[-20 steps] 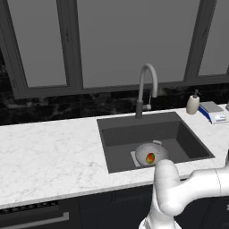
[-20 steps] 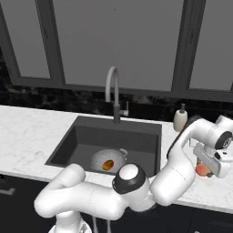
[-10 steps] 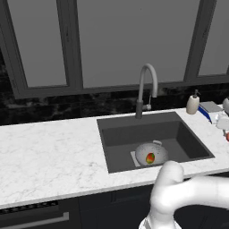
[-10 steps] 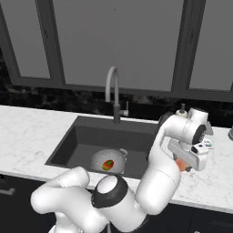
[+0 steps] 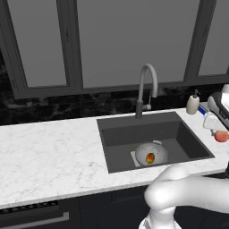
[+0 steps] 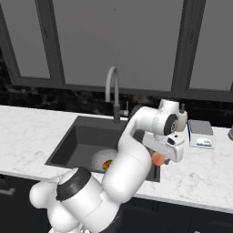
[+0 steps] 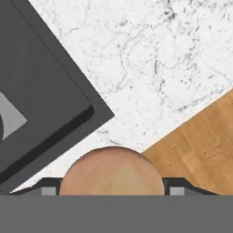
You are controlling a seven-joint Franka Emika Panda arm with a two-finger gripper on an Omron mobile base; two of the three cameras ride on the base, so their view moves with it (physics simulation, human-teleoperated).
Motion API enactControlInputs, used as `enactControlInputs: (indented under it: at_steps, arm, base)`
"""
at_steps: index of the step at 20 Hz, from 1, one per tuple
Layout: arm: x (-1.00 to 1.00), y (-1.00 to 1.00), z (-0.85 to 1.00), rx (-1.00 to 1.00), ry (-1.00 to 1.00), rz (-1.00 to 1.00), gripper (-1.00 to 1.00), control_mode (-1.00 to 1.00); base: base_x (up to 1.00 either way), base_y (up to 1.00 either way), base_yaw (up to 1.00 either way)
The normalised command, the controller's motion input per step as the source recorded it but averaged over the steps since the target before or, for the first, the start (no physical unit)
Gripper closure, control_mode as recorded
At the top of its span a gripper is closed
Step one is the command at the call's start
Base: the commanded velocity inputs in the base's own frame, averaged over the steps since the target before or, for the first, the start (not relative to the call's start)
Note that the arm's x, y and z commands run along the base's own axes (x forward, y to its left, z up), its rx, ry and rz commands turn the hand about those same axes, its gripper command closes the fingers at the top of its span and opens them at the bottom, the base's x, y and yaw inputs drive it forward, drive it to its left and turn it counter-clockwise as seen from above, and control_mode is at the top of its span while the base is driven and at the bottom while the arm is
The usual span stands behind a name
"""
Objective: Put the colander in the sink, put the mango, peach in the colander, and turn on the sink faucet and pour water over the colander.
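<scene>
Counter: white marble worktop, dark windows above.
Peach: pale orange-pink ball, lower centre.
Jaws: gripper pinches the peach.

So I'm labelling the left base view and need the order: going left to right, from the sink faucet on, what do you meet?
Sink faucet → pump bottle → peach held in the gripper above the counter's right end. The colander with the mango sits in the sink below the faucet, so it overlaps.
</scene>
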Motion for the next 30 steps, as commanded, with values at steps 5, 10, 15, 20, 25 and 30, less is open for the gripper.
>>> enactControlInputs:
  at_steps: [5, 10, 15, 20, 25, 30]
  arm:
    - [-0.36, 0.87, 0.08, -0.05, -0.27, 0.15, 1.00, -1.00]
    - [-0.13, 0.87, 0.17, 0.00, -0.21, 0.09, 1.00, -1.00]
    - [0.12, 0.88, 0.08, 0.00, -0.07, 0.02, 1.00, -1.00]
    - [0.30, 0.74, 0.07, 0.00, 0.00, 0.07, 1.00, -1.00]
    - [0.47, 0.62, -0.01, 0.00, 0.00, 0.16, 1.00, -1.00]
    - [0.68, 0.37, -0.14, -0.01, 0.00, 0.20, 1.00, -1.00]
  base:
    - [0.00, 0.00, 0.00]
    - [0.00, 0.00, 0.00]
    - [0.00, 0.00, 0.00]
    - [0.00, 0.00, 0.00]
    - [0.00, 0.00, 0.00]
    - [0.00, 0.00, 0.00]
